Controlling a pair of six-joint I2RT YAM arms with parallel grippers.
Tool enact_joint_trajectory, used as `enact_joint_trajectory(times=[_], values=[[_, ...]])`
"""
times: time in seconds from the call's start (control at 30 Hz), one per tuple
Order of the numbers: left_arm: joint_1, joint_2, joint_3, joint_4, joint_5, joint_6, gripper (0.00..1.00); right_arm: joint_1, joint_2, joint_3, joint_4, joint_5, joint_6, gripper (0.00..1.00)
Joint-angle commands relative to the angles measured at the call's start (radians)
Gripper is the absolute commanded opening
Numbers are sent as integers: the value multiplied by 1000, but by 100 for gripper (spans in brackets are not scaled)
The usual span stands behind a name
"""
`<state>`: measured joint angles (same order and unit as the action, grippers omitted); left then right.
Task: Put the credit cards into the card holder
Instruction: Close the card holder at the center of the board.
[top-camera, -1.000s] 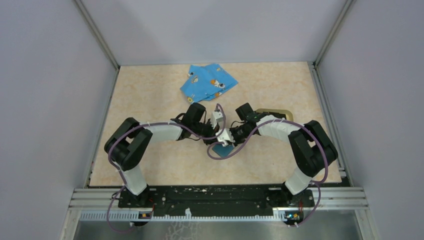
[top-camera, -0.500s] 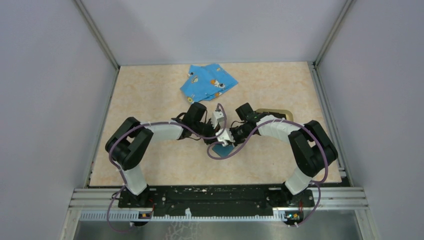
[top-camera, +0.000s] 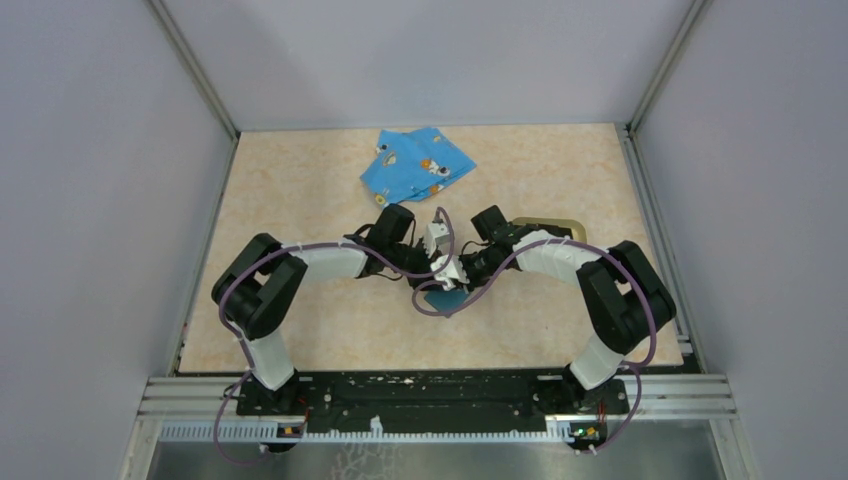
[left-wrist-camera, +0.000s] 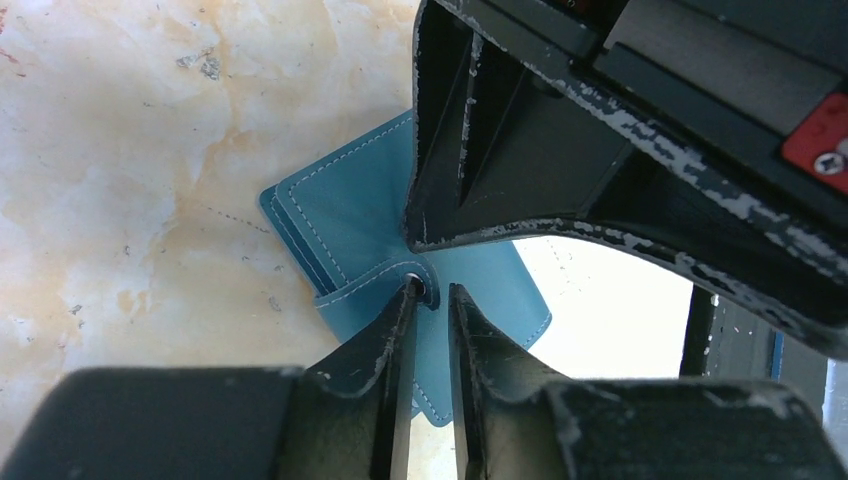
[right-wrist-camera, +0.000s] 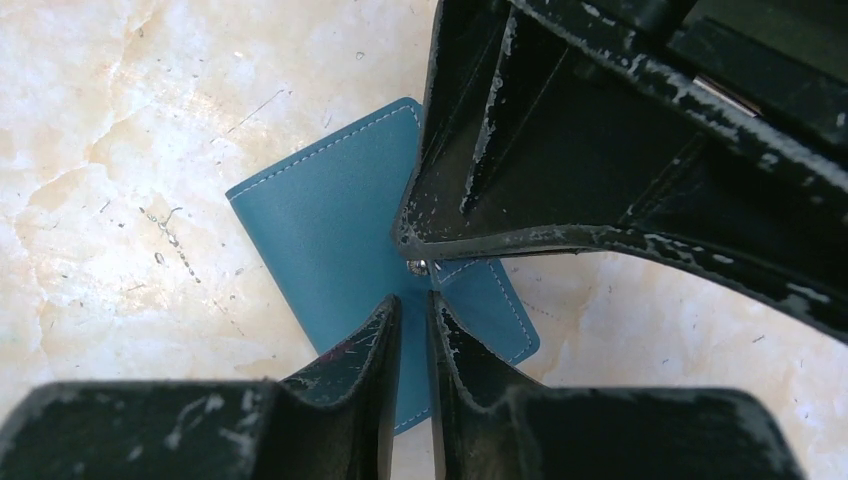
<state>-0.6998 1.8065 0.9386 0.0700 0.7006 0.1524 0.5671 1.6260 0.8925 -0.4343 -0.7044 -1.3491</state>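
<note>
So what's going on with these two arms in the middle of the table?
Both arms lean in over the teal card holder, which lies flat on the table and looks folded. The left gripper and the right gripper point their tips at its centre snap from opposite sides, jaws slightly apart, with nothing clearly gripped. No card shows in either gripper. A tan tray sits behind the right arm.

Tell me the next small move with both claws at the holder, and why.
Probably close the left claw on the snap tab and peel it up while the right claw pins the holder. The holder lies folded shut on the table, and the tab curls up right at the left claw's tips, whose jaws stand slightly apart.
</note>
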Motion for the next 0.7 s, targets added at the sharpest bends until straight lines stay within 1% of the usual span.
enact_joint_trajectory(times=[0.0, 0.3, 0.47, 0.57, 0.67], values=[[-26, 62, -17, -124, -6, 31, 26, 17, -5, 23, -5, -8, 9, 16], [-26, 89, -12, -139, -4, 35, 29, 17, -52, 27, 2, 8, 34, 17], [-26, 97, -11, -139, -3, 35, 31, 17, -81, 20, 5, 8, 30, 22], [-26, 102, -7, -145, -5, 34, 31, 17, -96, 16, 6, 3, 23, 24], [-25, 103, -5, -146, -16, 31, 31, 17, -107, -3, 23, -29, 16, 26]])
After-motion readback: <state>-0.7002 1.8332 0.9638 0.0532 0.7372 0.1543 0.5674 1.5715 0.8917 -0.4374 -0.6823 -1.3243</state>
